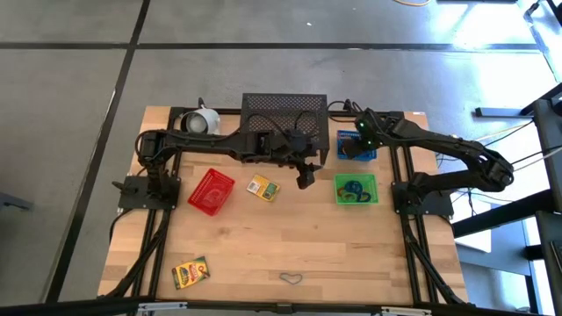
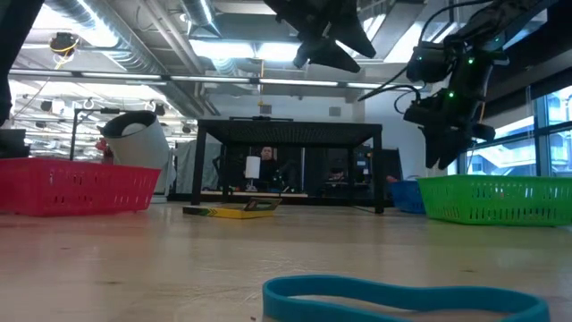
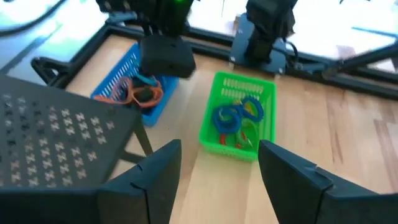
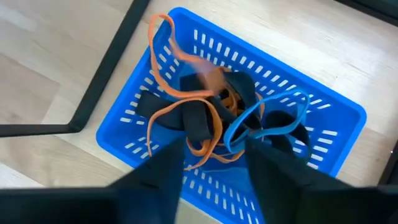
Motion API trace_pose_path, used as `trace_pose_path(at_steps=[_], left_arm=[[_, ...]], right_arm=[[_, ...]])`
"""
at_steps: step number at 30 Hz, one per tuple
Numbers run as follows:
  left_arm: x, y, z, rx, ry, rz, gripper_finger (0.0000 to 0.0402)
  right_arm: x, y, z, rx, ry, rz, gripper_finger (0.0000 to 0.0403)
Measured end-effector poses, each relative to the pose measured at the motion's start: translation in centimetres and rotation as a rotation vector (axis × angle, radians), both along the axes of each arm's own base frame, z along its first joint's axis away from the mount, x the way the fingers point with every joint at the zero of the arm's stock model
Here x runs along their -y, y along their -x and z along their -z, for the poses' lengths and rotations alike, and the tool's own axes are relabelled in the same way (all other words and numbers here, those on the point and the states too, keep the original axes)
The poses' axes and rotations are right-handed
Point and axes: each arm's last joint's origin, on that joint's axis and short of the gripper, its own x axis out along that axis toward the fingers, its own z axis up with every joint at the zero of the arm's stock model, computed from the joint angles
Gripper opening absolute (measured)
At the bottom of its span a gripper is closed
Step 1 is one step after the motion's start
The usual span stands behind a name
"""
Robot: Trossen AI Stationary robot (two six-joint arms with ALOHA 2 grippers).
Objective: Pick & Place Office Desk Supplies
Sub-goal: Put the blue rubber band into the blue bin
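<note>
My right gripper (image 4: 214,149) hangs open, pointing down over the blue basket (image 4: 336,118) at the table's far right. In that basket lie orange loops (image 4: 163,74), a blue loop (image 4: 267,118) and dark strips (image 4: 196,121); nothing is between the fingers. My left gripper (image 3: 219,149) is open and empty, raised above the table's middle (image 1: 305,178), beside the green basket (image 3: 237,87), which holds blue loops (image 3: 233,115). One printed box (image 1: 262,187) lies flat by the red basket (image 1: 212,191), another (image 1: 190,272) near the front left. A loop (image 1: 291,279) lies flat at the front edge.
A black mesh shelf (image 1: 284,114) stands at the table's far middle, close behind my left arm, with a white mug (image 1: 202,120) to its left. The arms' black base frames (image 1: 145,189) run along both table sides. Bare wood lies between the baskets and the front edge.
</note>
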Motion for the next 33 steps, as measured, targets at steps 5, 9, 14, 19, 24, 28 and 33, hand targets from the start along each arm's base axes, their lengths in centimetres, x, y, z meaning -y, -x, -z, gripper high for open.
trace_pose_path(at_steps=[5,9,14,19,24,28,33], left_arm=[[1.3,0.3,0.6,-0.076,0.01,0.063,0.0209],[2.5,0.7,1.1,-0.148,0.017,0.113,0.0207],[4.3,1.2,1.6,-0.218,0.029,0.149,0.0206],[7.2,1.6,1.8,-0.243,0.076,0.168,0.0207],[11.3,2.2,2.1,-0.249,0.086,0.176,0.0206],[15.1,3.1,2.7,-0.225,0.123,0.187,0.0208],[19.2,3.9,3.9,-0.111,0.117,0.172,0.0209]], right_arm=[[-0.4,0.3,-0.9,0.048,0.018,0.024,0.0235],[-1.5,0.5,-1.7,0.096,0.022,0.03,0.0254],[-3.6,-0.4,-2.6,0.168,0.039,-0.008,0.0248],[-6.7,-1.4,-3.2,0.21,0.095,-0.081,0.0235],[-9.9,-2.2,-3.2,0.224,0.085,-0.241,0.0225],[-12.7,-2.4,-3.3,0.249,0.043,-0.334,0.0219],[-15.6,-2.2,-3.3,0.27,0.029,-0.425,0.0214]])
